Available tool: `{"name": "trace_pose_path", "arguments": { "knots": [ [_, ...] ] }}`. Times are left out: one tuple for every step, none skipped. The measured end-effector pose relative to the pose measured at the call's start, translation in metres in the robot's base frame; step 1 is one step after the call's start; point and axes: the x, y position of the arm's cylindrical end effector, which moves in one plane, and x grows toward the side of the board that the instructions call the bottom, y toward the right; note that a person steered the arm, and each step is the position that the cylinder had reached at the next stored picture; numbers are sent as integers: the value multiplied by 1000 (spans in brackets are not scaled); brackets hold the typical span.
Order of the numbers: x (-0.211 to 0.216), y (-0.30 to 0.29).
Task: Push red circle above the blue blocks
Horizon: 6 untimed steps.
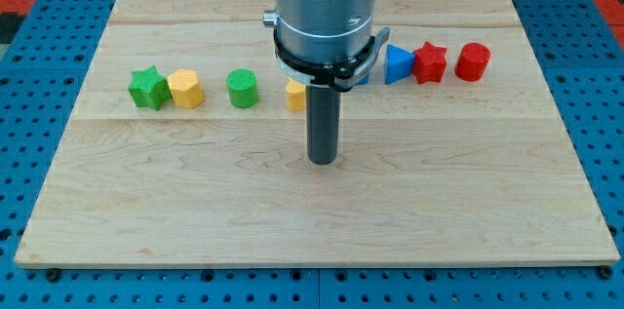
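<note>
The red circle (473,60) stands at the right end of a row of blocks in the upper part of the board. To its left is a red star (429,62), then a blue triangle (397,63). Another blue block (363,77) is mostly hidden behind the arm. My tip (323,160) rests on the board near the middle, below the row and well to the left of the red circle, touching no block.
A green star (148,87), a yellow hexagon-like block (185,88) and a green circle (243,88) sit at the left of the row. A yellow block (296,96) is partly hidden behind the rod. The wooden board (146,202) lies on a blue pegboard.
</note>
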Motion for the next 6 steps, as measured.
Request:
{"name": "trace_pose_path", "arguments": {
  "knots": [
    [-1, 30],
    [-12, 32],
    [-12, 36],
    [-12, 42],
    [-23, 113],
    [-52, 180]
  ]
}}
